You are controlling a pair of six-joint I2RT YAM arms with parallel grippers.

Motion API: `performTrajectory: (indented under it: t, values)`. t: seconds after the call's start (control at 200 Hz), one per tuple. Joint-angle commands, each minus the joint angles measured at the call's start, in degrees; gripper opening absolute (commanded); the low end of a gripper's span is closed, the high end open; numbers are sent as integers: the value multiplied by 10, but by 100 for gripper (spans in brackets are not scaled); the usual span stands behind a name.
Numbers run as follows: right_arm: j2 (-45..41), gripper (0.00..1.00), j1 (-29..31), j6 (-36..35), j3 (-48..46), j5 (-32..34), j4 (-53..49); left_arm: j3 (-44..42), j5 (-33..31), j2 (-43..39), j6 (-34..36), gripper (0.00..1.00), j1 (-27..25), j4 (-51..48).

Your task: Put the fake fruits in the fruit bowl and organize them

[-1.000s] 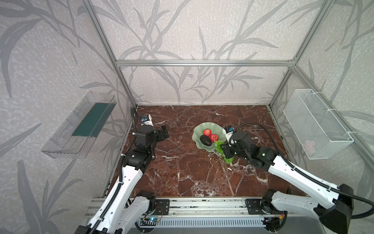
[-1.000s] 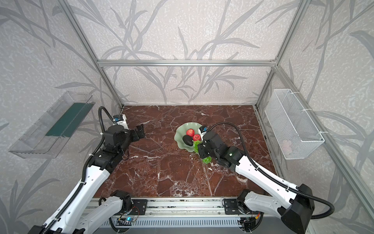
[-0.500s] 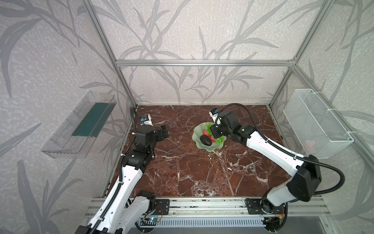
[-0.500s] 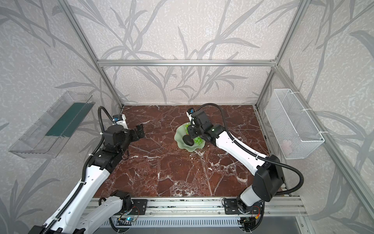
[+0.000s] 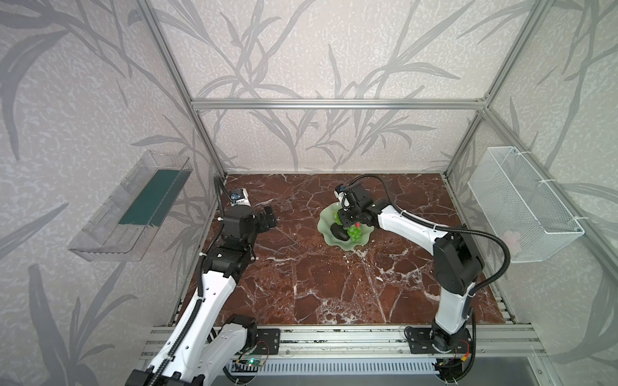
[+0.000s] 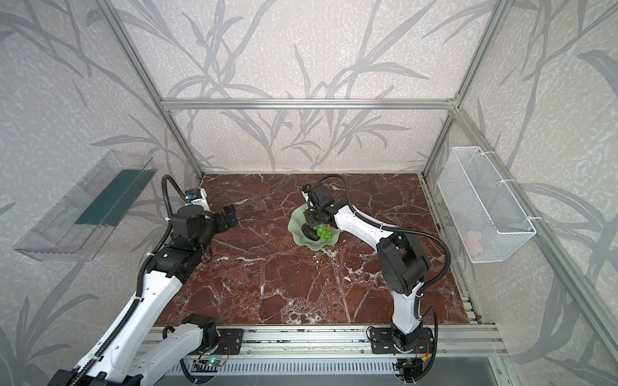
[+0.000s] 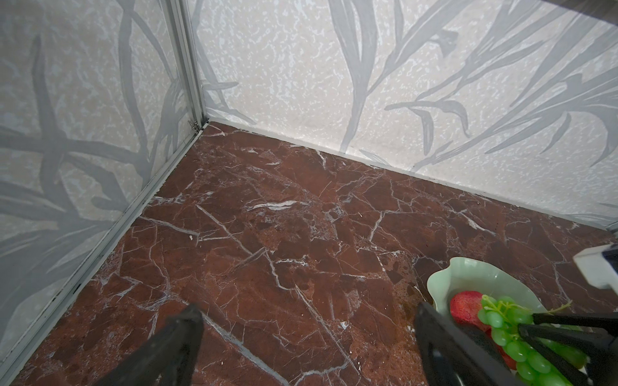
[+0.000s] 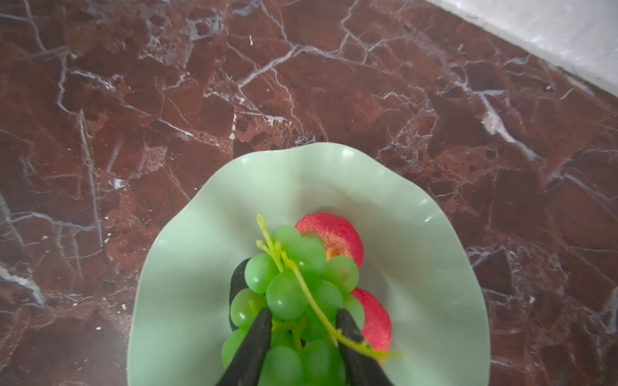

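The right pincer [image 8: 302, 314] is hanging over the fruit bowl [image 8: 418, 250] and is gripping the bunch of green grapes [image 8: 301, 257]. Its two dark fingers [image 8: 254, 344] are pressing against either side of the bunch, and the pale stem is running out between them. Just past the fingertips the grapes are covering part of the other fruit. A dark avocado [image 8: 238, 277] is peeking out from under the bunch on one finger's side. On the other finger's side a near red apple [image 8: 374, 320] is sitting right by the finger, and a far red apple [image 8: 334, 234] is lying beyond it, at the bunch's tip. All of the fruit is sitting inside the bowl's wavy rim, which is spreading around and ahead of the pincer. Beyond the rim, the red marble table [image 8: 301, 83] is stretching away to the wall.

In both top views the pincer [image 5: 347, 220] [image 6: 314, 217] is reaching down over the bowl [image 5: 326, 217] [image 6: 296, 220].

Well apart from it, the left pincer [image 7: 307, 310] is hovering above bare marble with its fingers spread wide and nothing between them. The bowl is lying just beyond one of those fingers.

Farther out, a clear plastic tray [image 5: 133, 207] is hanging on the wall behind the left pincer. A white wire basket [image 5: 521, 207] is hanging on the wall behind the right arm.
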Motion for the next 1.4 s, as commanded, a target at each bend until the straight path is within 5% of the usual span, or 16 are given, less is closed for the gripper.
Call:
performTrajectory:
  t: [0.0,0.095,0.24,0.375,0.635,0.895,1.005,1.12,1.245,1.395]
  values:
    - [10,37,-3,-1,32,-9,14,-1,2,0,-6,98,4,1]
    - [17,46,-3,4,34,-8,16,-1,6,0,-7,98,5,1]
    - [10,79,-3,9,25,-26,26,-1,6,-2,-8,98,7,1]
    - [-12,100,-5,17,3,-46,56,-1,7,-3,-8,98,9,1]
    - [-112,99,-6,35,-96,-55,148,-5,5,-4,-9,98,9,6]
    - [-367,99,-27,24,-413,83,313,-50,-10,-3,-15,100,9,76]
    - [-460,99,-78,4,-507,110,326,-115,-42,-3,-15,100,10,177]
    - [-520,99,-159,3,-574,119,349,-172,-36,8,66,99,6,272]
    - [-512,99,-236,-7,-636,111,458,-187,-100,57,125,99,7,312]
    - [-398,99,-267,-25,-653,101,588,-229,-146,153,174,99,8,452]
